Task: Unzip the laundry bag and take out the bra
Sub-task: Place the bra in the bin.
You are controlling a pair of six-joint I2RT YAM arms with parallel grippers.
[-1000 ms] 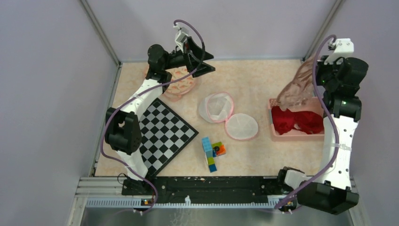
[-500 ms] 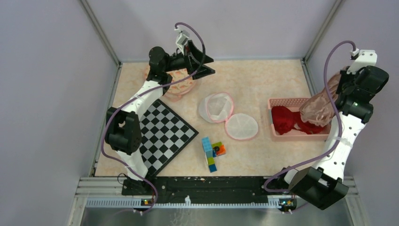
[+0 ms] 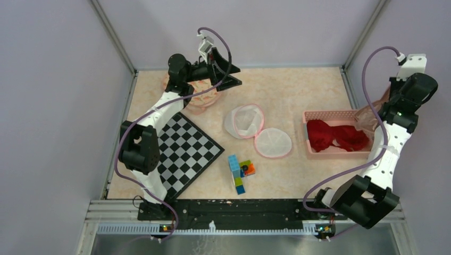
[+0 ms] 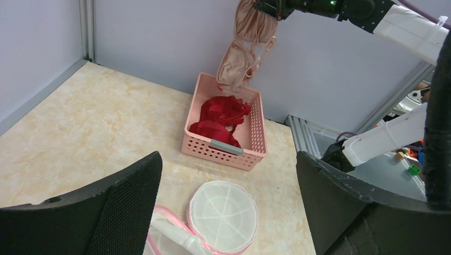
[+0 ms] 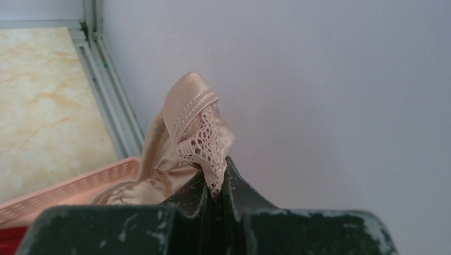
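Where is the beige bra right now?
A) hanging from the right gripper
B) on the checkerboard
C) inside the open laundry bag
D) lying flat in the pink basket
A: the beige bra dangles from the right gripper, jaws shut on its lace edge, its lower end just above the pink basket.

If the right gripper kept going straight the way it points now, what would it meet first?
Most likely the pale purple side wall: in the right wrist view the right gripper, shut on the beige bra, faces bare wall panel beyond the fabric. The gap to the wall cannot be judged.
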